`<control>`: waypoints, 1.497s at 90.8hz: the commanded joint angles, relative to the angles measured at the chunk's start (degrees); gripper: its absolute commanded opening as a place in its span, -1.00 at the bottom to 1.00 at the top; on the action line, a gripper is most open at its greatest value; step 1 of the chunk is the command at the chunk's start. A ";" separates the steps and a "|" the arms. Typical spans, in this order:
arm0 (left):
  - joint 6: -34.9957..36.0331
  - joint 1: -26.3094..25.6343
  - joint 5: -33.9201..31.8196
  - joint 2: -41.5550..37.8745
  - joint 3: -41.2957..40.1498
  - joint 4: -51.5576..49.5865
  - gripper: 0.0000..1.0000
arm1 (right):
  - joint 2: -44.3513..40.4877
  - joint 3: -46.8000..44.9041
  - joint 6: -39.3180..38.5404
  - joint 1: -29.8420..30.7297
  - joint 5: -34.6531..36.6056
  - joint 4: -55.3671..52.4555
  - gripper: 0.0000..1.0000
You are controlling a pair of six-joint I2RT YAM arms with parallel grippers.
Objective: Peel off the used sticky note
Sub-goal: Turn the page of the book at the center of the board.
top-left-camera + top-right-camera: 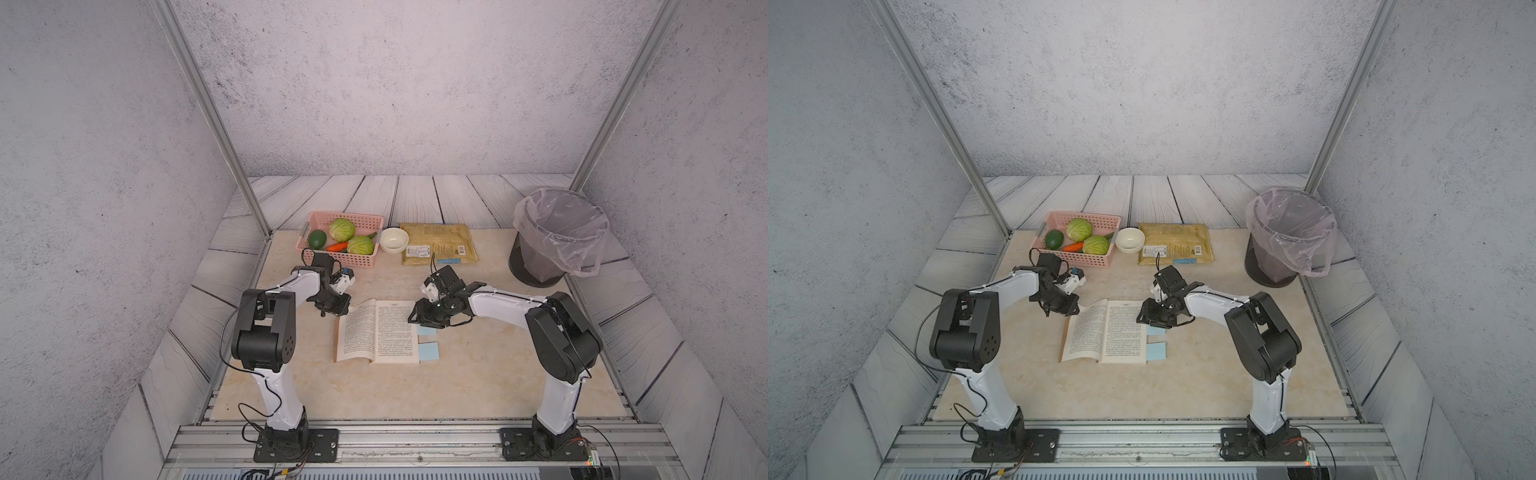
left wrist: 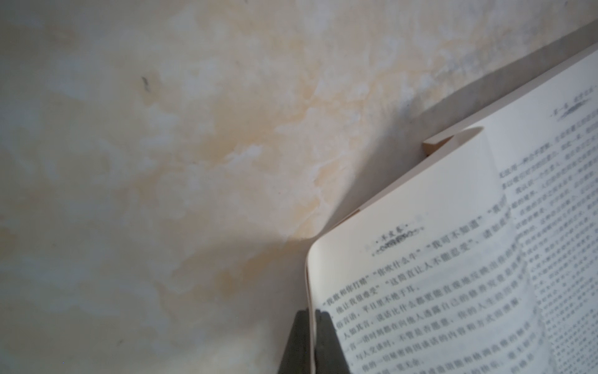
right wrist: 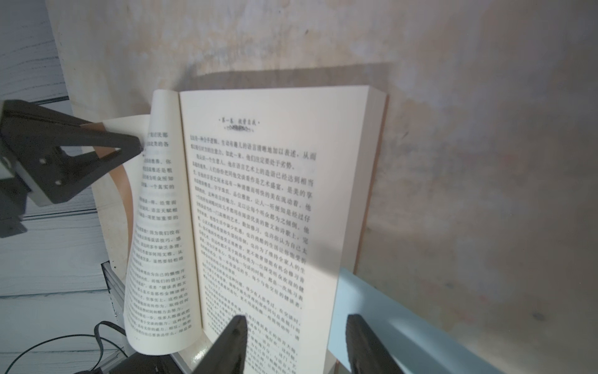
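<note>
The left end effector [image 2: 311, 319] clamps the left page corner of the open book [image 1: 376, 332], central on the surface [image 1: 478, 374]. The right end effector [image 3: 299, 346], part open, straddles the right page edge where the blue sticky note [image 3: 372, 298] protrudes.

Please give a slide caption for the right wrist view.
Right gripper open over the book and blue sticky note; left gripper pinching a page.
</note>
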 commanded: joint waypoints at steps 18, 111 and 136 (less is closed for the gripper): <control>0.33 0.32 -0.39 0.85 -0.74 -1.91 -1.00 | 2.33 1.44 0.07 1.71 1.24 -1.26 0.08; 0.33 0.32 -0.06 0.76 -0.61 -1.99 -1.00 | 0.88 -0.12 3.75 3.56 -1.22 3.28 0.07; 0.33 0.32 0.03 0.80 -0.65 -1.99 -1.00 | -1.16 -0.96 6.16 3.51 -3.93 6.47 0.05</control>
